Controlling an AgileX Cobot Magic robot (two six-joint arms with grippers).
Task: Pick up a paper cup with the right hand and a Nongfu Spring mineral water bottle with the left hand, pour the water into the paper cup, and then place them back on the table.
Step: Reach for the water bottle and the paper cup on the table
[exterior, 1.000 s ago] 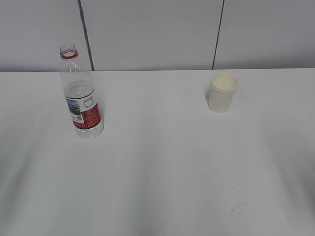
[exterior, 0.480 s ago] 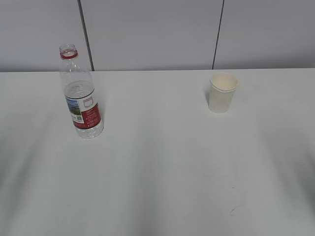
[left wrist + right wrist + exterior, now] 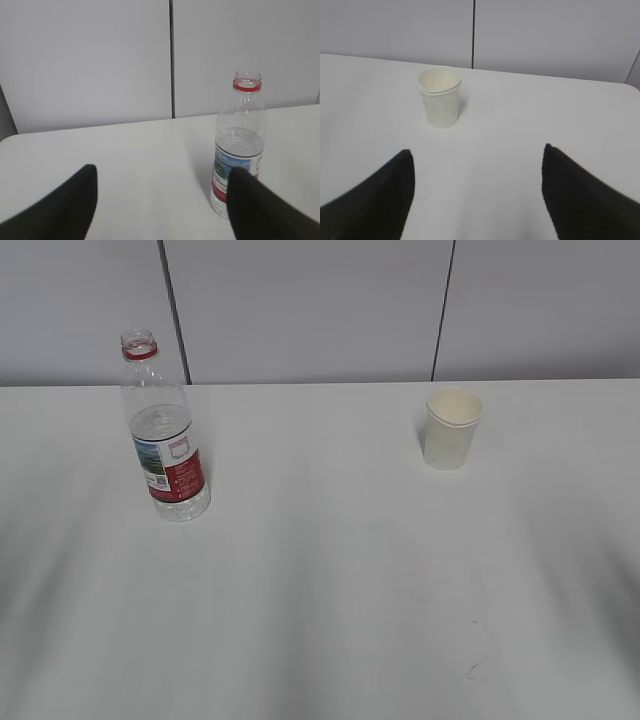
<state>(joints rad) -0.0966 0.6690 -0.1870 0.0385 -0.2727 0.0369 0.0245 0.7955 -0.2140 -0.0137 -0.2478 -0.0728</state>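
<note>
The Nongfu Spring mineral water bottle (image 3: 165,435) stands upright and uncapped on the white table (image 3: 330,570) at the left, partly filled. The paper cup (image 3: 451,428) stands upright at the back right. Neither arm shows in the exterior view. In the left wrist view my left gripper (image 3: 162,172) is open and empty, with the bottle (image 3: 239,150) ahead and to the right, partly behind the right finger. In the right wrist view my right gripper (image 3: 477,152) is open and empty, and the cup (image 3: 440,97) stands ahead, left of centre and well beyond the fingertips.
A grey panelled wall (image 3: 320,305) runs behind the table's far edge. A small dark mark (image 3: 478,665) lies on the tabletop near the front right. Soft shadows fall on the table at the left and right sides.
The bottle and cup have not moved. The shadows at the table's left and right sides have shifted slightly.
</note>
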